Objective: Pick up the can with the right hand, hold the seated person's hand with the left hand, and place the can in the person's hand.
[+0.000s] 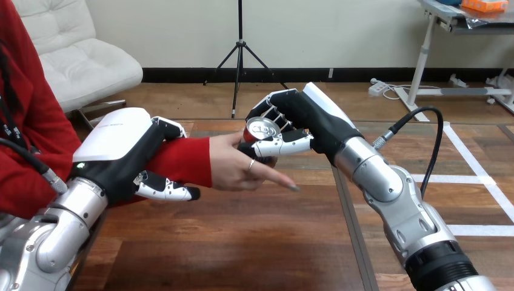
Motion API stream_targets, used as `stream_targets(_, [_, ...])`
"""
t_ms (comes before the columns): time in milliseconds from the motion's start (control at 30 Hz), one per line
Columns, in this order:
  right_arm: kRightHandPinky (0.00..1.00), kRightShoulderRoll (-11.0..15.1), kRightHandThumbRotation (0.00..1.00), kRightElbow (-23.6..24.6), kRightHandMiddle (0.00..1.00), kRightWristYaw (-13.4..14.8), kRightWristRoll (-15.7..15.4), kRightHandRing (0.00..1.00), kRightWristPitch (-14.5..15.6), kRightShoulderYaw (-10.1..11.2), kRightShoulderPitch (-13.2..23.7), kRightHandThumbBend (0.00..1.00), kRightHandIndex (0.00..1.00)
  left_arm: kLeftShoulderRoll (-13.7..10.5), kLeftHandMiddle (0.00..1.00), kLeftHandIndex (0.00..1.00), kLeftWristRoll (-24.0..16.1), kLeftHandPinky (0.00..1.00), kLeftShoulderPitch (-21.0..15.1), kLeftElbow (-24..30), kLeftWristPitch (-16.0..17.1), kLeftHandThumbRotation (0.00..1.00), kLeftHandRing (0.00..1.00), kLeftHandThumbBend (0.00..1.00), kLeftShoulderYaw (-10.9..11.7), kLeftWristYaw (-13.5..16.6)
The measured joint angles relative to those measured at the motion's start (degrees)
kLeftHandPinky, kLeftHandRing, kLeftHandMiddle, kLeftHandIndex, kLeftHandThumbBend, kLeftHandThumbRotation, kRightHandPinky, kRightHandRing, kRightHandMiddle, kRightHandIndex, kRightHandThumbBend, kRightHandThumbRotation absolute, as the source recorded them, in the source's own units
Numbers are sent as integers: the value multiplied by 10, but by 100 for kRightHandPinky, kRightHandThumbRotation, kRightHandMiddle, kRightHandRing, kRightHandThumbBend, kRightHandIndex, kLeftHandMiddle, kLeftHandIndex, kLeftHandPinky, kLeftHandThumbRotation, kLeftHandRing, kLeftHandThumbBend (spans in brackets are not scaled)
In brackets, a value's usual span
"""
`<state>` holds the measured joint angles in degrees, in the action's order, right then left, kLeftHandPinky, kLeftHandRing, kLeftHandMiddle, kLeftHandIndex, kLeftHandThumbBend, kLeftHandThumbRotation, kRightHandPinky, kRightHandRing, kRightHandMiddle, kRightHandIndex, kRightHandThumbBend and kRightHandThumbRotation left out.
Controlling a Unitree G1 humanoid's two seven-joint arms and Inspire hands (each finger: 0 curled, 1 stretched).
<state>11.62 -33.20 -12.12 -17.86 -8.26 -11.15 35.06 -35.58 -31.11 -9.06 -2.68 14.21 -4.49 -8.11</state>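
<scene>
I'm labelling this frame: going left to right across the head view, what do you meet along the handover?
left hand → person's wrist → person's hand → can → right hand

Robotics lab, silver robot arms (388, 182), wooden table (242, 242)

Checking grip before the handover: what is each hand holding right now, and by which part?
Right hand grips the can round its side, with the top showing. Left hand is curled round the person's wrist.
</scene>
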Motion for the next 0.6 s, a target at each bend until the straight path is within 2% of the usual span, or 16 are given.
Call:
stream_targets(167, [55, 1, 98, 0, 59, 0, 0, 59, -8, 0, -5, 97, 63, 0, 76, 75, 16, 70, 0, 5, 0, 73, 75, 100, 5, -11])
stream_targets(600, [56, 0, 100, 0, 64, -5, 1, 62, -23, 0, -16, 100, 68, 1, 78, 78, 52, 74, 0, 25, 6, 79, 77, 100, 6, -45])
